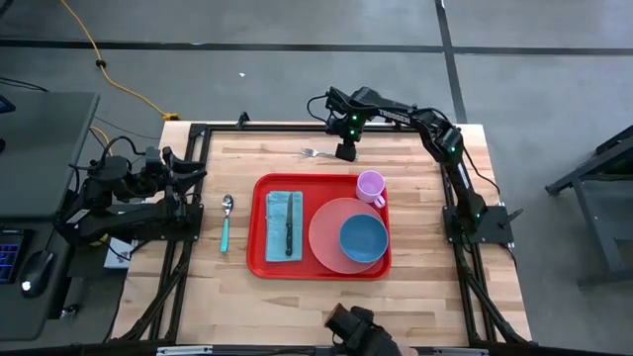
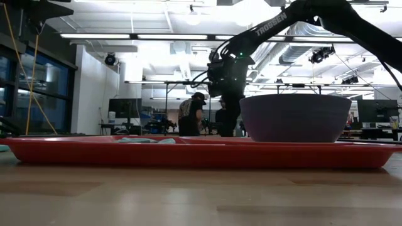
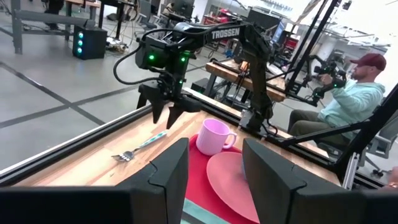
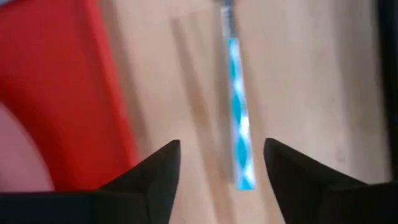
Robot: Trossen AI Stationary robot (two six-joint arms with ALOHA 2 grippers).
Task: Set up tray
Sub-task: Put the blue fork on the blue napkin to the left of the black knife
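Note:
The red tray [image 1: 255, 232] lies mid-table. It carries a blue napkin [image 1: 277, 225] with a knife [image 1: 290, 232], a pink plate [image 1: 326, 232], a blue bowl [image 1: 363, 238] and a pink cup [image 1: 371, 186]. A fork [image 1: 313, 152] with a blue patterned handle [image 4: 239, 124] lies flat on the wood beyond the tray's far edge. My right gripper [image 4: 222, 149] hangs open just above the handle's end, pointing steeply down, one finger on either side, touching nothing [image 3: 163, 118]. My left gripper [image 3: 214, 168] waits open and empty at the table's left edge.
A spoon [image 1: 226, 220] with a teal handle lies on the wood left of the tray. Bare wood runs along the far edge around the fork and along the near edge. People stand and sit in the room beyond the table.

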